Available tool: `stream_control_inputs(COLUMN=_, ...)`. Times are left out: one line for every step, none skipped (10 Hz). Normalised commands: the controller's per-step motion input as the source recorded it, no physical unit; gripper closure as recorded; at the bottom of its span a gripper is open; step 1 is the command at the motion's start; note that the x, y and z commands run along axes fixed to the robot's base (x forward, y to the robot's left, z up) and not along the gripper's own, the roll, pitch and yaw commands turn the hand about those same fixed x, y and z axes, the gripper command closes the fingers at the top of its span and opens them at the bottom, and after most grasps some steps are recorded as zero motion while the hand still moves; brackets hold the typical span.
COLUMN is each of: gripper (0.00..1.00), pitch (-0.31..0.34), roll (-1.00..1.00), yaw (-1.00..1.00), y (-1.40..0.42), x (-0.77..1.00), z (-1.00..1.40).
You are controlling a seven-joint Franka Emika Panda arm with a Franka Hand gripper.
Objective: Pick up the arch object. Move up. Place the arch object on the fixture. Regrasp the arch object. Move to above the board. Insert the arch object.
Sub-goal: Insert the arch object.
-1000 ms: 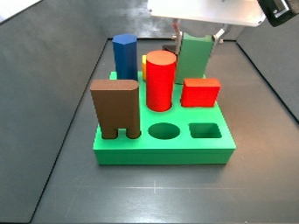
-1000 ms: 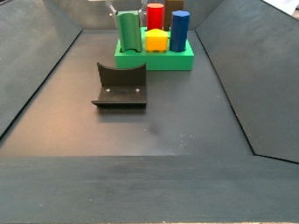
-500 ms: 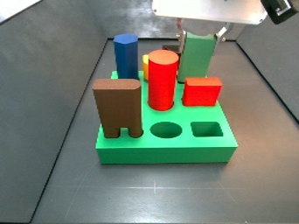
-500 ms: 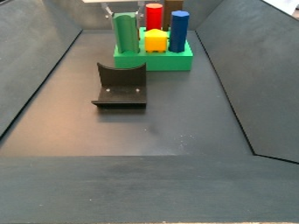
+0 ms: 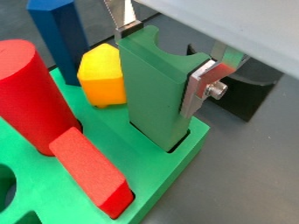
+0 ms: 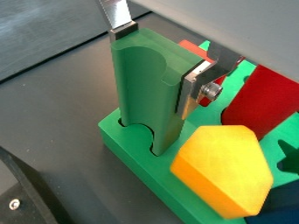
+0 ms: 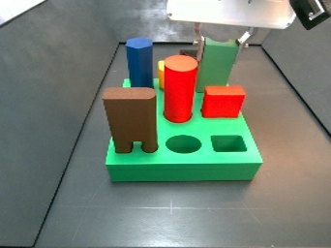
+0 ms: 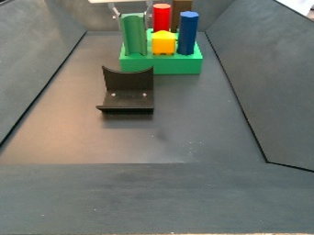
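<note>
The arch object (image 5: 152,87) stands upright in a slot at a corner of the green board (image 5: 173,188), its half-round notch facing sideways. It looks dull green in both wrist views. My gripper (image 5: 162,59) is shut on the arch object, with one silver finger (image 5: 201,86) flat on its side and the other at the opposite top edge. The same grip shows on the arch object (image 6: 142,96) from the gripper (image 6: 158,54). In the side views the arch object (image 7: 218,63) (image 8: 130,37) sits at a corner of the board under the gripper (image 7: 220,39).
On the board stand a red cylinder (image 7: 179,87), a red cube (image 7: 223,101), a blue block (image 7: 138,60), a yellow block (image 7: 161,68) and a brown two-legged block (image 7: 127,121). A round hole (image 7: 183,145) and a square hole (image 7: 227,144) are open. The fixture (image 8: 127,87) stands near the board.
</note>
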Motion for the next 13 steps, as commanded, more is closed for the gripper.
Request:
stream_control_inputs(gripper=1.0, pitch=-0.004, roll=0.0, yaw=0.29, y=0.0, x=0.0, z=-0.56)
stream_control_inputs(gripper=1.0, pitch=-0.016, roll=-0.06, yaw=0.14, y=0.03, x=0.0, z=-0.57)
stream_control_inputs(gripper=1.0, pitch=-0.03, roll=-0.1, yaw=0.05, y=0.05, x=0.0, z=-0.54)
stream_control_inputs(gripper=1.0, pitch=-0.067, roll=-0.14, yaw=0.0, y=0.08, x=0.0, z=-0.53)
stream_control_inputs(gripper=1.0, pitch=-0.06, roll=-0.14, yaw=-0.06, y=0.13, x=-0.01, z=-0.52)
stream_control_inputs(gripper=1.0, pitch=-0.106, roll=-0.13, yaw=-0.03, y=0.11, x=-0.05, z=-0.57)
stream_control_inputs(gripper=1.0, pitch=-0.121, roll=-0.12, yaw=-0.01, y=0.09, x=-0.07, z=-0.56)
stream_control_inputs(gripper=1.0, pitch=-0.097, roll=-0.1, yaw=0.0, y=0.05, x=-0.01, z=-0.54)
stream_control_inputs(gripper=1.0, pitch=-0.044, roll=-0.07, yaw=0.0, y=0.02, x=0.0, z=-0.39)
stream_control_inputs(gripper=1.0, pitch=0.023, roll=0.0, yaw=0.0, y=0.0, x=0.0, z=0.0)
stream_control_inputs(gripper=1.0, pitch=0.006, roll=0.0, yaw=0.0, y=0.0, x=0.0, z=0.0)
stream_control_inputs(gripper=1.0, pitch=0.0, roll=0.03, yaw=0.0, y=-0.01, x=0.0, z=0.0)
stream_control_inputs(gripper=1.0, pitch=0.0, roll=0.03, yaw=0.0, y=0.0, x=0.0, z=0.0)
